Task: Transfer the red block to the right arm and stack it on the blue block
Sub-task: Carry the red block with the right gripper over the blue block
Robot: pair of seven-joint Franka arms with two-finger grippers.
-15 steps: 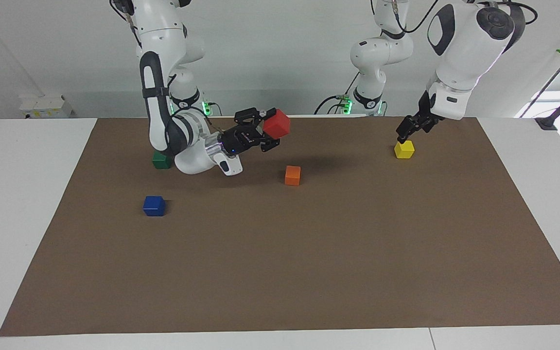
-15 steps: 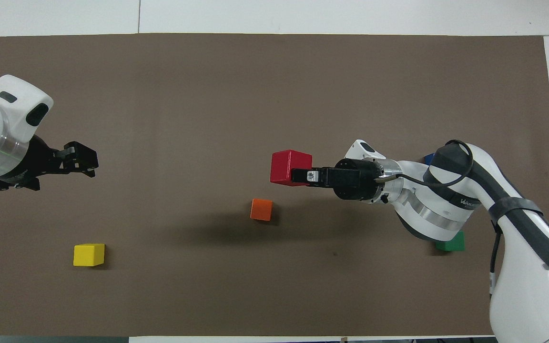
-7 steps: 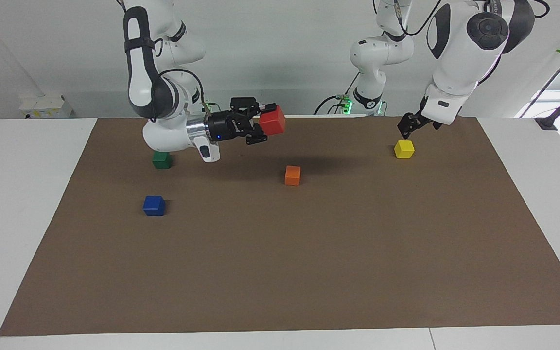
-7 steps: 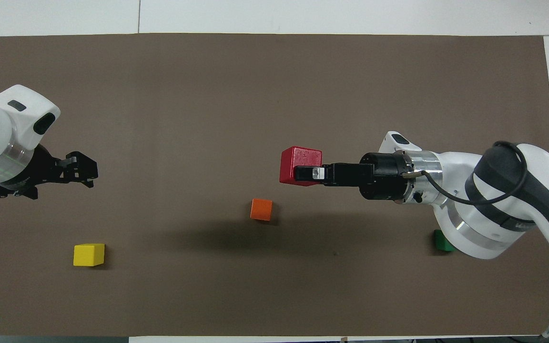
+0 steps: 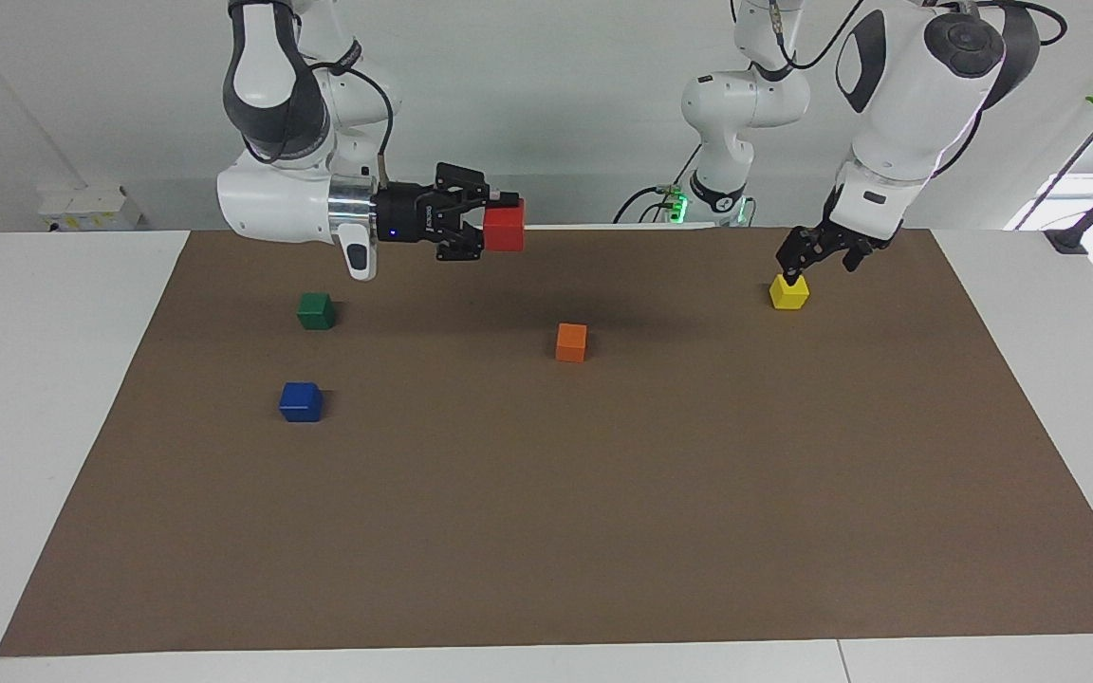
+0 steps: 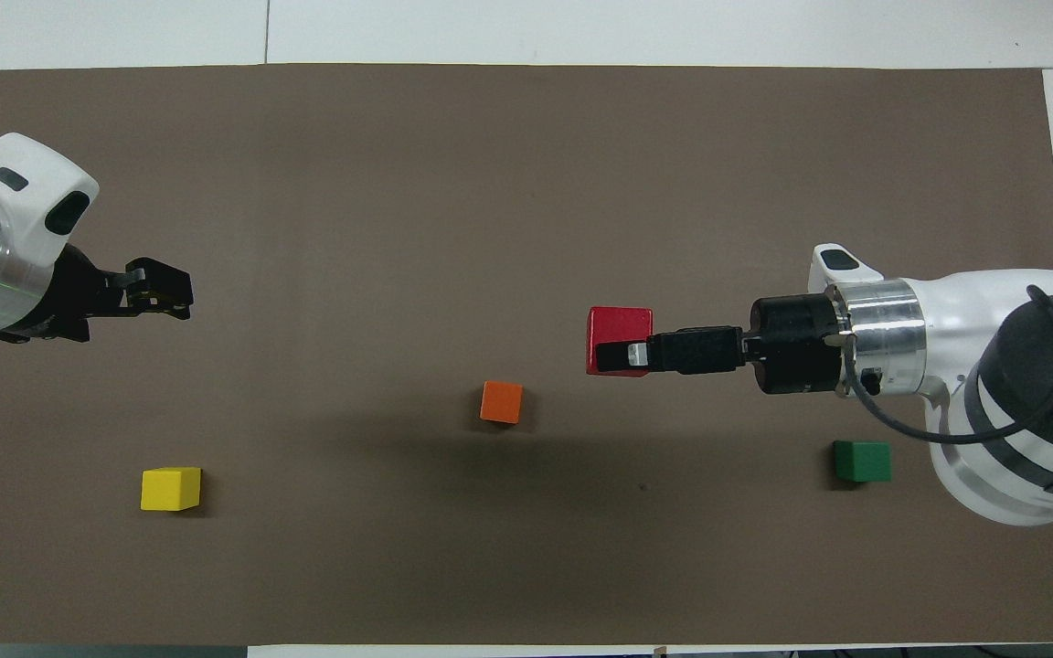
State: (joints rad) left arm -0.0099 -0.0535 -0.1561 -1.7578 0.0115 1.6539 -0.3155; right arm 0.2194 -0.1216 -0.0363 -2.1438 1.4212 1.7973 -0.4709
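Observation:
My right gripper (image 5: 492, 228) is shut on the red block (image 5: 505, 226) and holds it out sideways, high above the mat; in the overhead view this gripper (image 6: 625, 355) and the red block (image 6: 618, 331) lie over the mat between the orange cube and the green cube. The blue block (image 5: 301, 401) sits on the mat, farther from the robots than the green cube; the right arm hides it in the overhead view. My left gripper (image 5: 801, 263) is open and empty, high above the mat, and shows in the overhead view (image 6: 168, 292).
An orange cube (image 5: 571, 341) (image 6: 501, 401) sits mid-mat. A green cube (image 5: 316, 310) (image 6: 862, 461) is toward the right arm's end, and a yellow cube (image 5: 789, 291) (image 6: 170, 488) toward the left arm's end. A brown mat (image 5: 603, 531) covers the table.
My right arm has risen and drawn back toward its own end with the red block, uncovering the green cube. My left gripper has shifted only slightly.

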